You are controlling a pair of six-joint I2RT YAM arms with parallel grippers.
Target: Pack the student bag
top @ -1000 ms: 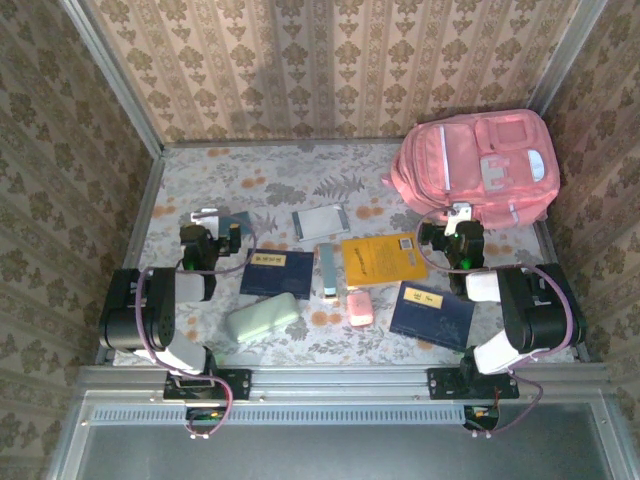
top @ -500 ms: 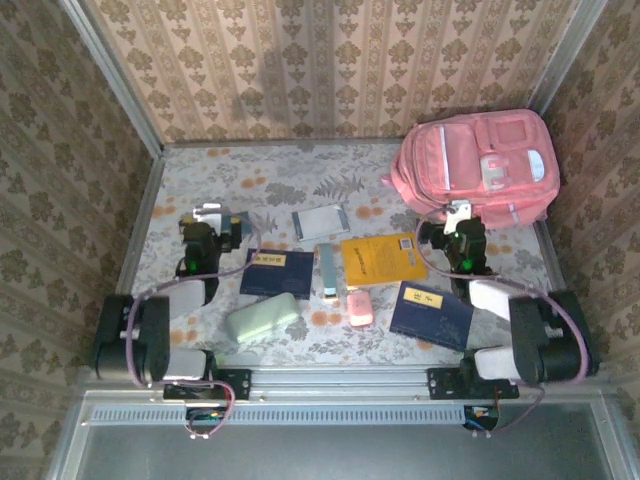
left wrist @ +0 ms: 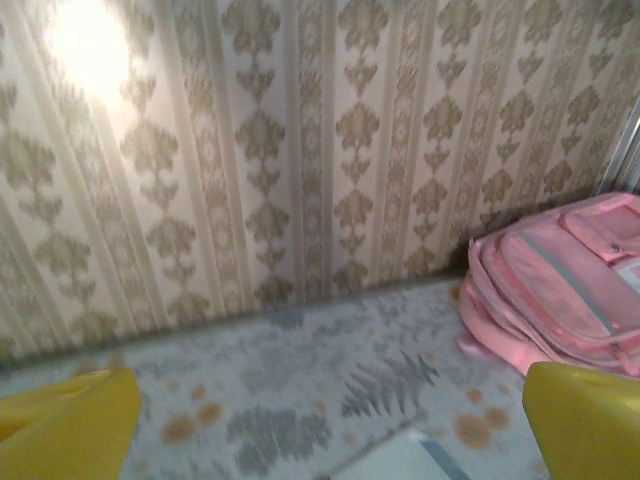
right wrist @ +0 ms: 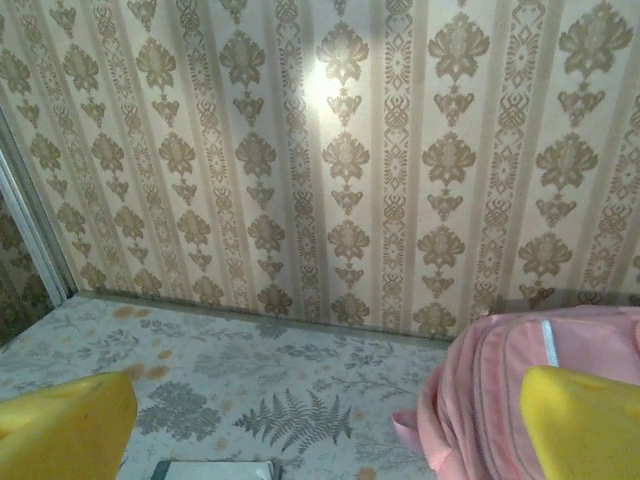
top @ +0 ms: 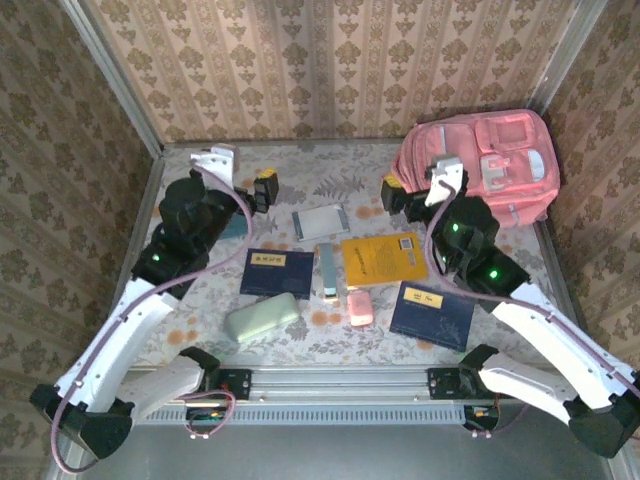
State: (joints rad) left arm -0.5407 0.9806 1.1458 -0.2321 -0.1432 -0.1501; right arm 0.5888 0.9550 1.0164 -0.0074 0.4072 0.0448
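Left claw (top: 263, 188) hangs released and empty above the tabletop (top: 300, 172). Right claw (top: 392, 193) gapes too, empty, just beside the student bag (top: 500, 160), which lies in the far right corner.

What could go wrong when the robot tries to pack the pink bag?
The student bag lies flat in the corner with no opening showing, so it may slide when tugged. The orange book lies close beside a slim pale thing, so grabbing one might nudge the other.
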